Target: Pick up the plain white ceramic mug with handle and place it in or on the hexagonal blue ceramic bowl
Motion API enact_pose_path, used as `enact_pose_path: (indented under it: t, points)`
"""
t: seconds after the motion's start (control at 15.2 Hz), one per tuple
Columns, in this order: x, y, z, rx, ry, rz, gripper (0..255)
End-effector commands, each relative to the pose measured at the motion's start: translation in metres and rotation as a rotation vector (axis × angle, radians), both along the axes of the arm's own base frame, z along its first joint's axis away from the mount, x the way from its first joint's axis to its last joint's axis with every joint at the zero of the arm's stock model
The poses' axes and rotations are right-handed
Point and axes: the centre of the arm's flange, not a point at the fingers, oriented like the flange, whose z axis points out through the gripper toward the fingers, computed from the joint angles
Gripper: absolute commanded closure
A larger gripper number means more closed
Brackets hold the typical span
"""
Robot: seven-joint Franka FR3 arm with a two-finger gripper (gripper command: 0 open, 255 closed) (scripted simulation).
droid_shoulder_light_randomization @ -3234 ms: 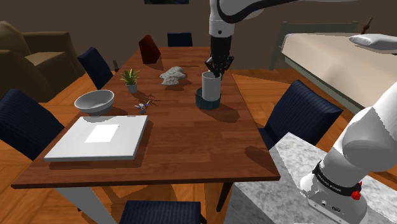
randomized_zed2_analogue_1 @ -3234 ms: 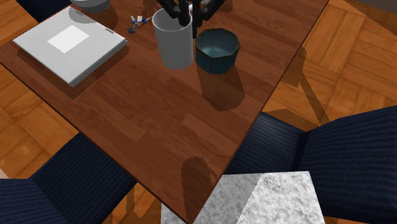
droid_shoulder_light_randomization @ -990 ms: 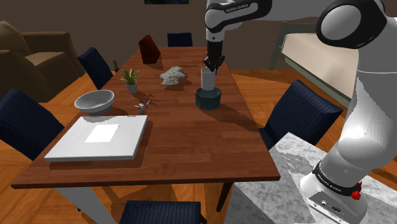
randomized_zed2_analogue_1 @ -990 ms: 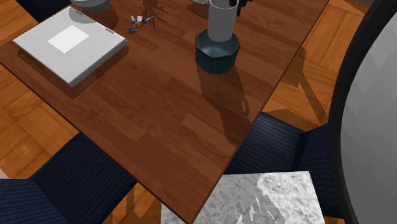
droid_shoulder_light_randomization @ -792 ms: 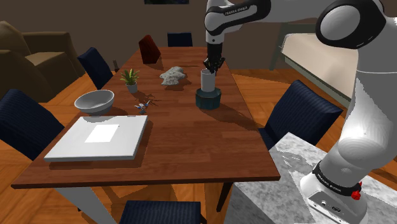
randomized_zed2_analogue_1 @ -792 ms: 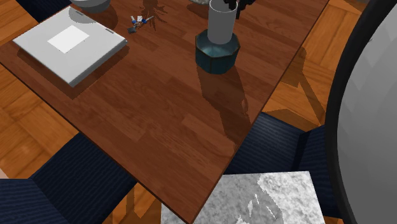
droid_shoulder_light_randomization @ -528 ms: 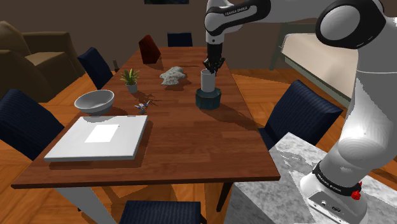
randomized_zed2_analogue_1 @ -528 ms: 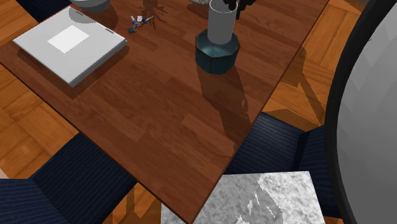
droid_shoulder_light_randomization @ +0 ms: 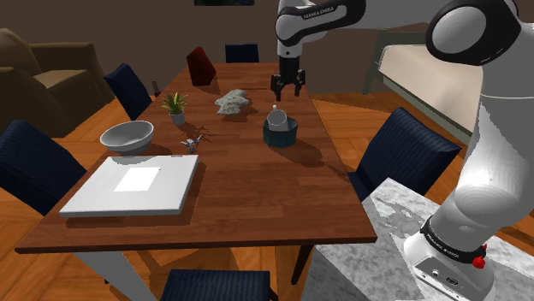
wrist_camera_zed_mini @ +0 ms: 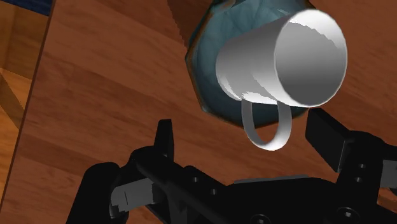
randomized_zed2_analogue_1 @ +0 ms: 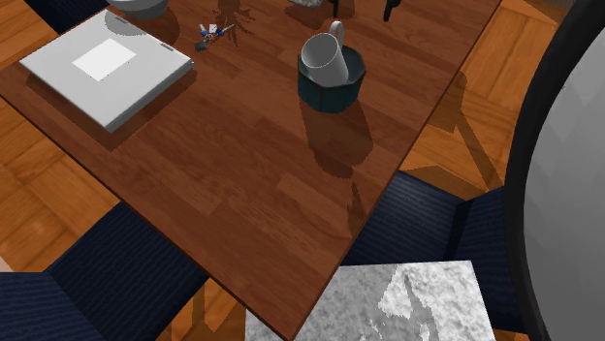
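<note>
The mug (randomized_zed2_analogue_1: 325, 58) lies tipped over in the bowl (randomized_zed2_analogue_1: 339, 92), resting on the rim rather than standing upright, with its handle turned toward the gripper (droid_shoulder_light_randomization: 287, 87). The gripper hangs just above, its fingers apart and touching nothing; in the wrist view the handle sits between the two fingers but clear of both. By my reading the placing step is finished, since the mug is in the bowl and nothing grips it.

The next move probably calls for a straight lift away. The handle loop pokes up toward the fingers, so a sideways drift could catch it and roll the mug off the rim. The mug's lean looks stable enough, though I cannot tell how firmly it is seated.

Elsewhere on the table (droid_shoulder_light_randomization: 257, 188), all well apart from the bowl:
- a pale rock (droid_shoulder_light_randomization: 231, 102), the closest thing, toward the shoulder view's left
- a small plant (droid_shoulder_light_randomization: 175, 104)
- a grey bowl (droid_shoulder_light_randomization: 127, 135)
- a flat white board (droid_shoulder_light_randomization: 133, 185) near the front edge
- a dark red block (droid_shoulder_light_randomization: 199, 66) at the far end

Dark blue chairs (droid_shoulder_light_randomization: 402, 150) ring the table. Nothing stands in the way above the bowl
</note>
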Motion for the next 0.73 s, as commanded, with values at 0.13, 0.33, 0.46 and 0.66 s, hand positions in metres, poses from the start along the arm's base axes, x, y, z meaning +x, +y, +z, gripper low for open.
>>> enact_pose_path:
  t: [0.13, 0.33, 0.46, 0.66]
  points:
    - [0.003, 0.000, 0.044, 0.000, 0.000, 0.000, 0]
    - [0.003, 0.000, 0.044, 0.000, 0.000, 0.000, 0]
    - [0.003, 0.000, 0.044, 0.000, 0.000, 0.000, 0]
    - [0.003, 0.000, 0.044, 0.000, 0.000, 0.000, 0]
